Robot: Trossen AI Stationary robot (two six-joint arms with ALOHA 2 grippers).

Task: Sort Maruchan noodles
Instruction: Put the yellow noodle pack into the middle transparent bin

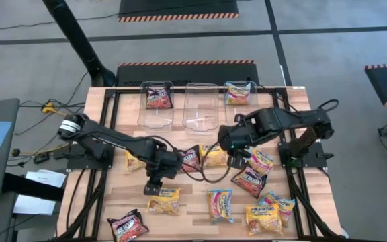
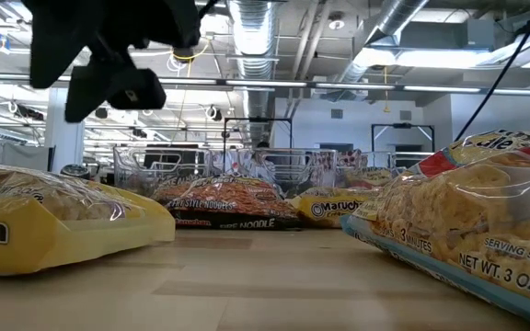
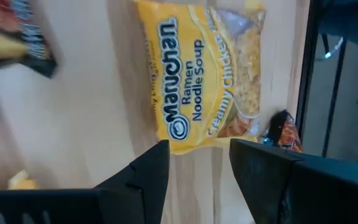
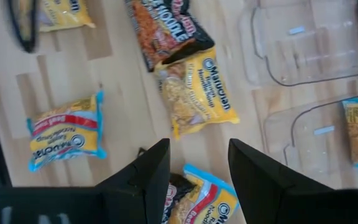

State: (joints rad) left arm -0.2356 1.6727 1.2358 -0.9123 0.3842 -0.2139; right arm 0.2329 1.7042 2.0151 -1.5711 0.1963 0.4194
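Note:
Several Maruchan packets lie flat on the wooden table (image 1: pixel 193 225). My left gripper (image 1: pixel 154 185) is open and empty, just above and beside a yellow packet (image 1: pixel 164 202), which fills the left wrist view (image 3: pixel 207 74). My right gripper (image 1: pixel 236 158) is open and empty above the table's middle. Beside it lie a yellow packet (image 1: pixel 213 156) and a maroon packet (image 1: pixel 191 158). In the right wrist view the same yellow packet (image 4: pixel 194 96) and maroon packet (image 4: pixel 166 31) show ahead of the fingers. A light blue packet (image 4: pixel 67 134) lies off to one side.
Three clear tubs stand at the far edge: the left tub (image 1: pixel 156 104) holds a maroon packet, the middle tub (image 1: pixel 201 106) shows nothing inside, and the right tub (image 1: pixel 239 94) holds a light blue packet. More packets lie at the near right (image 1: pixel 264 218) and near left (image 1: pixel 127 225).

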